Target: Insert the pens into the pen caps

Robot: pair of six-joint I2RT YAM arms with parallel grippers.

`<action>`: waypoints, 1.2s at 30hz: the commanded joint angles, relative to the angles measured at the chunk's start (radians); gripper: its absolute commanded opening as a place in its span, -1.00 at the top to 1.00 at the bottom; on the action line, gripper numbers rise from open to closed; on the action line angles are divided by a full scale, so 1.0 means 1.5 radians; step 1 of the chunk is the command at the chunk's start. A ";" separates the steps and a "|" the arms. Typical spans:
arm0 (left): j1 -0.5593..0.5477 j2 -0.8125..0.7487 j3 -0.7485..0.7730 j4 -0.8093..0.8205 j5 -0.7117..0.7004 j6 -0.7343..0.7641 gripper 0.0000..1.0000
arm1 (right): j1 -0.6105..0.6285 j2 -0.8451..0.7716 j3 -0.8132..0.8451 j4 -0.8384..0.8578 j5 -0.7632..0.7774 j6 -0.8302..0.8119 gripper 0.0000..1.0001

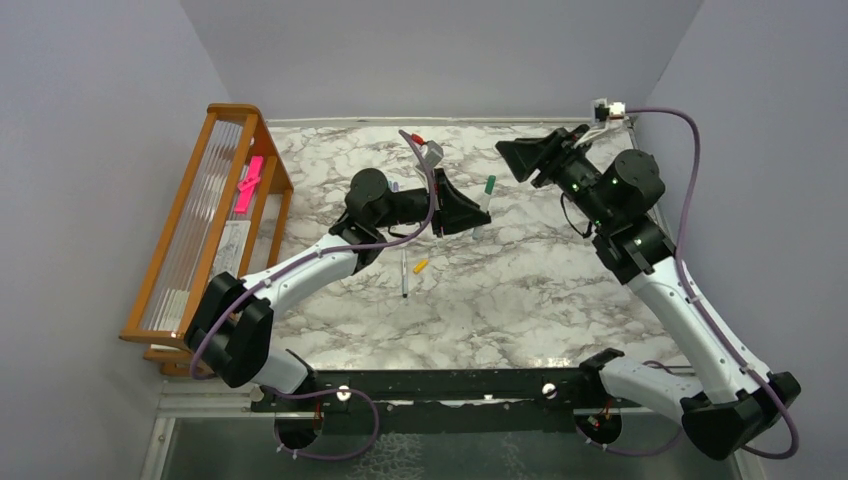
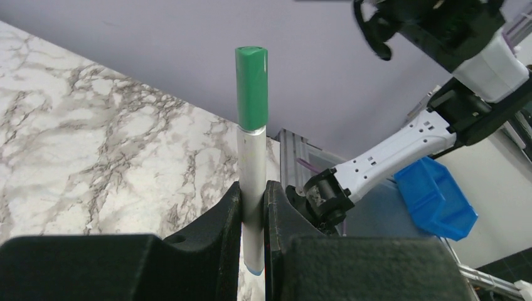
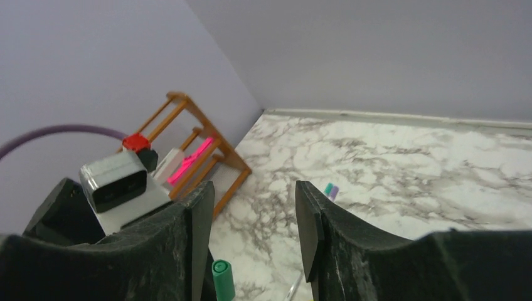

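Note:
My left gripper (image 1: 476, 206) is shut on a white-grey pen (image 2: 252, 182) and holds it upright above the table. A green cap (image 2: 251, 88) sits on the pen's top end; it also shows in the top view (image 1: 489, 184) and the right wrist view (image 3: 223, 279). My right gripper (image 1: 507, 155) is open and empty, just up and right of the capped pen, its jaws wide apart (image 3: 251, 207). Another pen (image 1: 404, 275) lies on the marble beside an orange cap (image 1: 420, 266). A teal and a pale purple cap (image 3: 330, 190) lie together farther back.
A wooden rack (image 1: 215, 220) stands along the left wall with a bright pink strip (image 1: 248, 183) on it. A blue bin (image 2: 439, 197) sits off the table's front edge. Grey walls close in the back and both sides.

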 commanded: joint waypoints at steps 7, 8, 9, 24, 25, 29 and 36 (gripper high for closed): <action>0.004 0.009 0.012 0.101 0.081 -0.039 1.00 | -0.012 0.026 -0.024 0.032 -0.292 -0.010 -0.08; 0.004 0.012 0.013 0.102 0.078 -0.040 1.00 | -0.012 0.023 -0.028 0.033 -0.292 -0.011 -0.08; 0.004 0.015 0.012 0.102 0.072 -0.039 1.00 | -0.012 0.020 -0.031 0.033 -0.289 -0.011 -0.08; 0.008 0.002 -0.009 0.101 -0.023 -0.024 1.00 | -0.012 0.015 -0.037 -0.015 -0.249 -0.028 0.05; 0.009 0.002 -0.009 0.101 -0.024 -0.024 1.00 | -0.012 0.015 -0.037 -0.017 -0.249 -0.029 0.05; 0.010 0.003 -0.011 0.099 -0.028 -0.024 1.00 | -0.012 0.014 -0.036 -0.019 -0.241 -0.028 0.16; 0.010 0.004 -0.011 0.099 -0.022 -0.026 1.00 | -0.012 0.015 -0.039 -0.024 -0.236 -0.028 0.42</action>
